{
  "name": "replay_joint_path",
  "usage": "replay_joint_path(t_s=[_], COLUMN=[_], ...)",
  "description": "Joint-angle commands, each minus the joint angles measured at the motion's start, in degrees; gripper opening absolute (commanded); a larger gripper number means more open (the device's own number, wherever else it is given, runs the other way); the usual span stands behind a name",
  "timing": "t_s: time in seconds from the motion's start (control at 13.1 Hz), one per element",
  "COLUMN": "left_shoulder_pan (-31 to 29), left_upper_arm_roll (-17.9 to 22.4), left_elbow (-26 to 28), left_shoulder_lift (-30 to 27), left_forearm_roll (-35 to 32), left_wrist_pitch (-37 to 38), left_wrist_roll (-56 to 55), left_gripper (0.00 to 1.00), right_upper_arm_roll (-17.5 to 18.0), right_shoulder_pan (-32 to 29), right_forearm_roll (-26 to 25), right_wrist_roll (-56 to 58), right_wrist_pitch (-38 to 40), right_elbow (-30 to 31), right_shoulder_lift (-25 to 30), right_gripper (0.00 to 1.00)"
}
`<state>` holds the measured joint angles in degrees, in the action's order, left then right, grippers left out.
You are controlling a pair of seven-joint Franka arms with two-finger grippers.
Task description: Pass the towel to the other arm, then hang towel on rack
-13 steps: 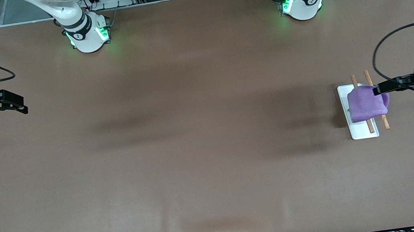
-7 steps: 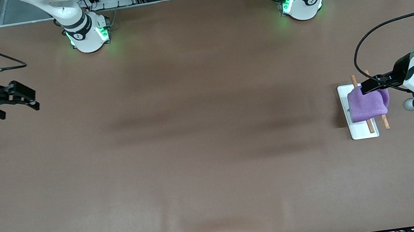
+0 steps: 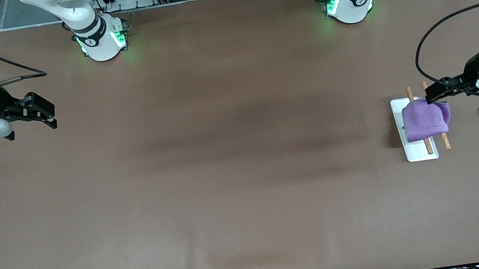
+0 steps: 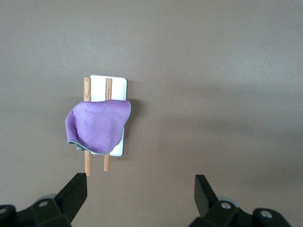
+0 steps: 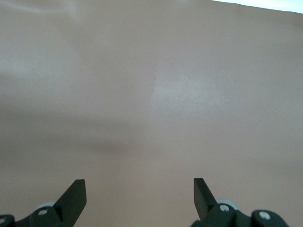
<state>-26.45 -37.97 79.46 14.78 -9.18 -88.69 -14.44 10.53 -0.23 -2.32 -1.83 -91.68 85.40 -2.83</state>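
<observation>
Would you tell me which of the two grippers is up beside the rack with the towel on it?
The left gripper, fingers open, hangs over the rack where the purple towel is draped. The right gripper, also open, waits at the table's other end.

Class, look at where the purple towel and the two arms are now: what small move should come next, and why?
Probably lift the left gripper clear. The towel already drapes over the rack rods, and the jaws are open with nothing between them. The right gripper waits, open, at its own end of the table.
</observation>
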Motion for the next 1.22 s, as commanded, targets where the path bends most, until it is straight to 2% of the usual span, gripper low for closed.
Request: replay_joint_path(t_s=[0.0,0.08,0.31,0.53,0.76,1.15], left_shoulder_pan=[0.8,3.2,14.3,21.9,30.6,32.5], left_upper_arm_roll=[0.6,2.6,16.3,24.9,33.3,34.6], left_elbow=[0.4,0.7,1.1,4.0,9.2,15.2], left_shoulder_lift=[-4.8,-6.2,-8.8,-11.5,-16.0,-21.3], left_forearm_roll=[-0.6,-0.5,3.0,5.2,5.4,6.8], left_wrist_pitch=[1.0,1.0,2.5,2.5,2.0,1.2], left_wrist_roll=[1.8,1.8,2.1,2.1,2.1,1.7], left_gripper=[1.00,1.00,1.00,1.00,1.00,1.00], right_upper_arm_roll=[-0.5,-0.6,-0.8,-0.7,-0.5,-0.3], right_shoulder_pan=[0.6,0.6,-0.4,-3.6,-3.2,-3.0], right_forearm_roll=[-1.7,-1.7,-1.6,0.1,0.6,0.3], right_wrist_roll=[-0.8,-0.7,-0.1,-0.1,-0.2,-0.4], right_wrist_pitch=[2.6,2.7,2.6,5.9,6.6,6.3], right_elbow=[-4.8,-4.9,-5.3,-5.2,-5.2,-6.2], right_shoulder_lift=[-2.7,-2.7,-2.7,-2.4,-2.4,-2.5], right_gripper=[1.00,1.00,1.00,1.00,1.00,1.00])
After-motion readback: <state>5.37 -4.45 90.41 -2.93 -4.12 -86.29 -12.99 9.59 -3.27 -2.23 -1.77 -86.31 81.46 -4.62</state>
